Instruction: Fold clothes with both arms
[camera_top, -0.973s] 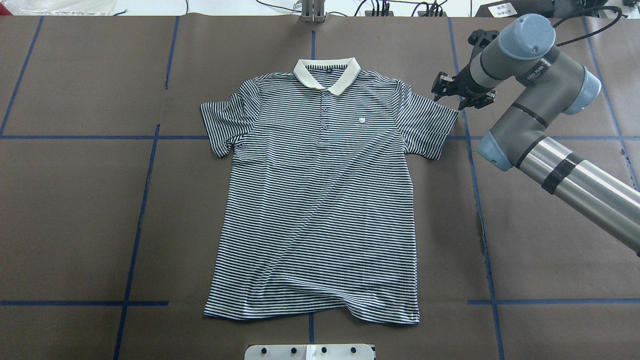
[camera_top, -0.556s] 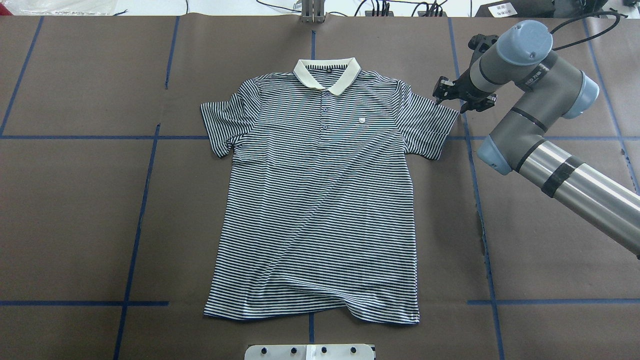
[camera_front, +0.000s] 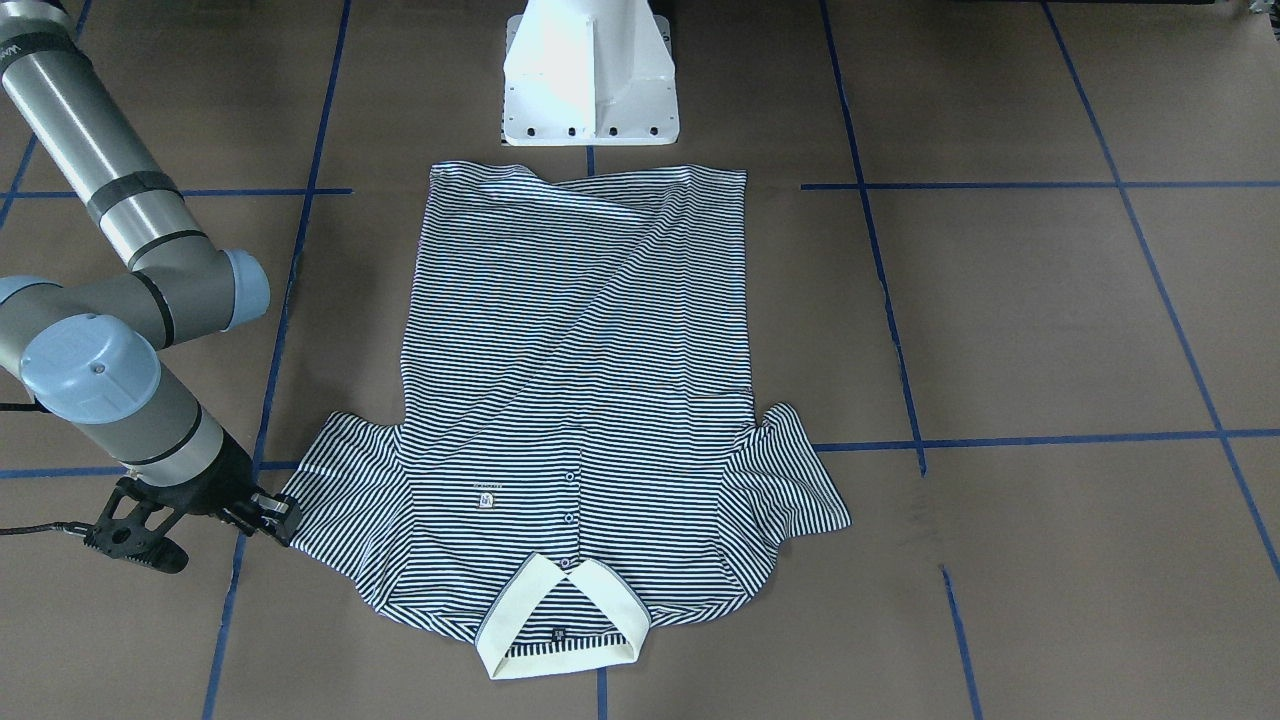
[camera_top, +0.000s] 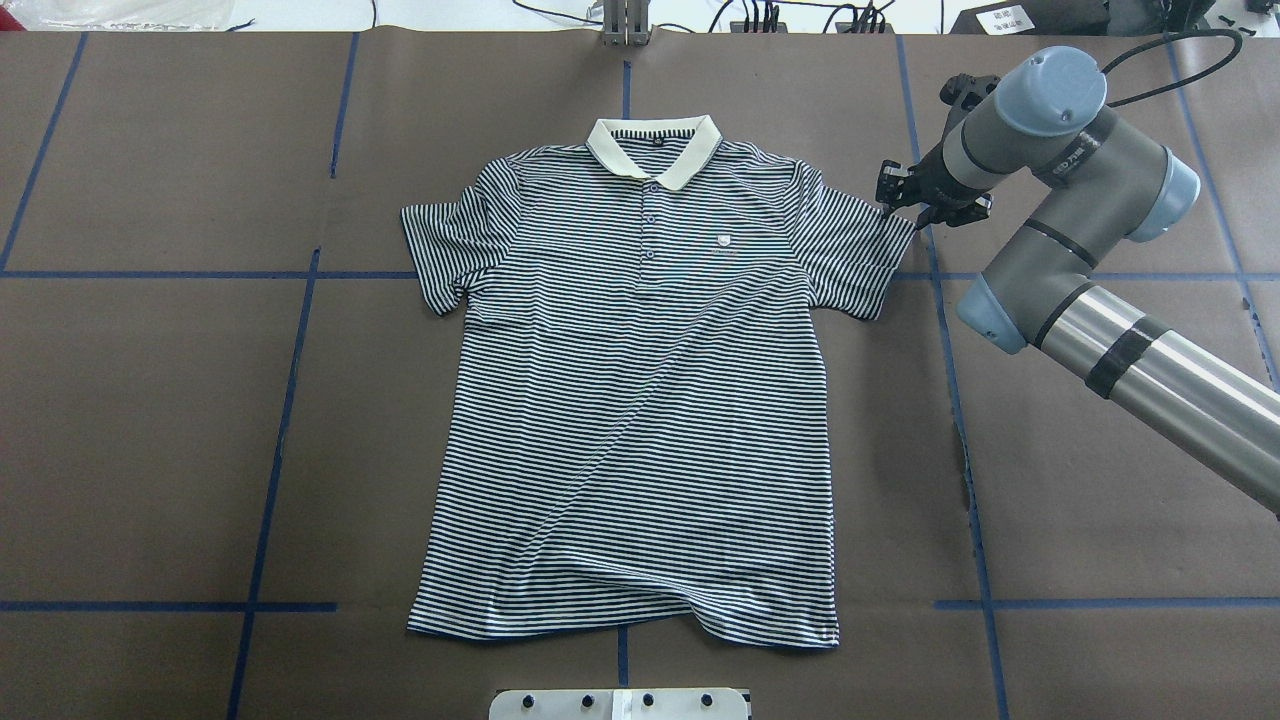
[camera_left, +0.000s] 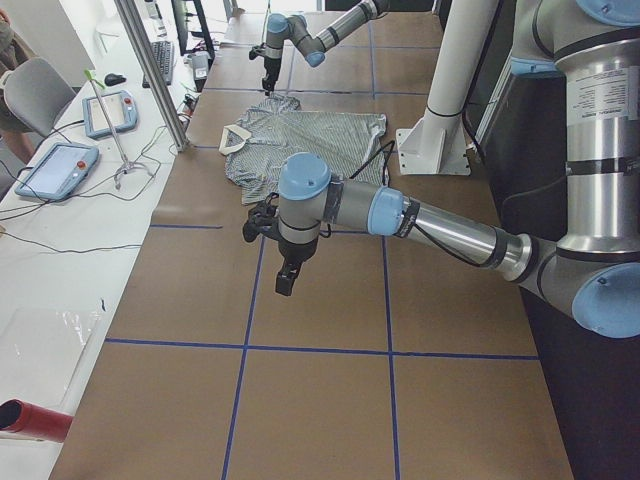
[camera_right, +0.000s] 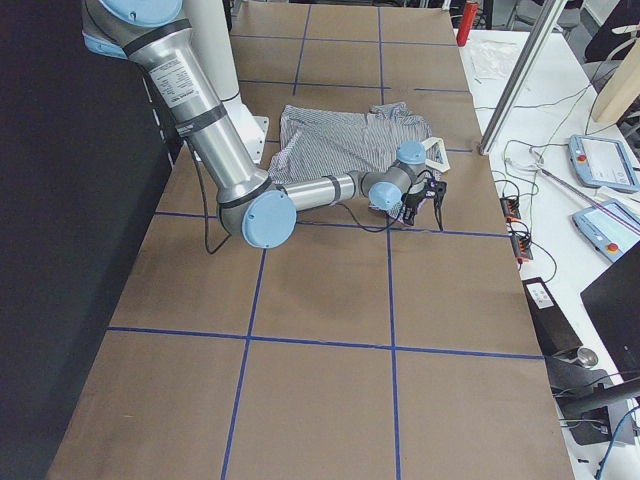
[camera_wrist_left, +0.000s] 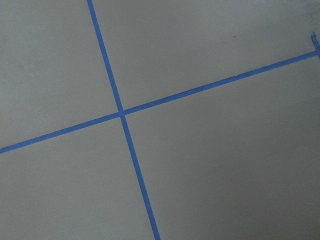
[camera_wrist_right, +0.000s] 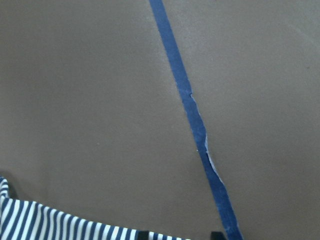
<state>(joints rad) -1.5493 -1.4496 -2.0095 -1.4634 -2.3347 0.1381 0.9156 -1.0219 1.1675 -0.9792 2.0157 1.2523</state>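
We see the striped polo shirt (camera_top: 640, 400) spread flat, front up, in the middle of the desk (camera_top: 150, 430). Its cream collar (camera_top: 655, 150) points toward the far edge and its hem toward the robot's edge. The right hand (camera_top: 905, 205) is low at the outer tip of the sleeve (camera_top: 860, 250) on the desk's right side. In its wrist view two dark fingertips (camera_wrist_right: 143, 234) stand apart, with the striped sleeve edge reaching in between them. So the hand is spread, and we cannot tell whether it touches the cloth. The left hand (camera_left: 285, 262) hangs pointing down over bare desk toward the left end, well apart from the shirt. We cannot tell whether it is spread or pressed together. Its wrist view shows only crossing blue tape lines (camera_wrist_left: 120, 112).
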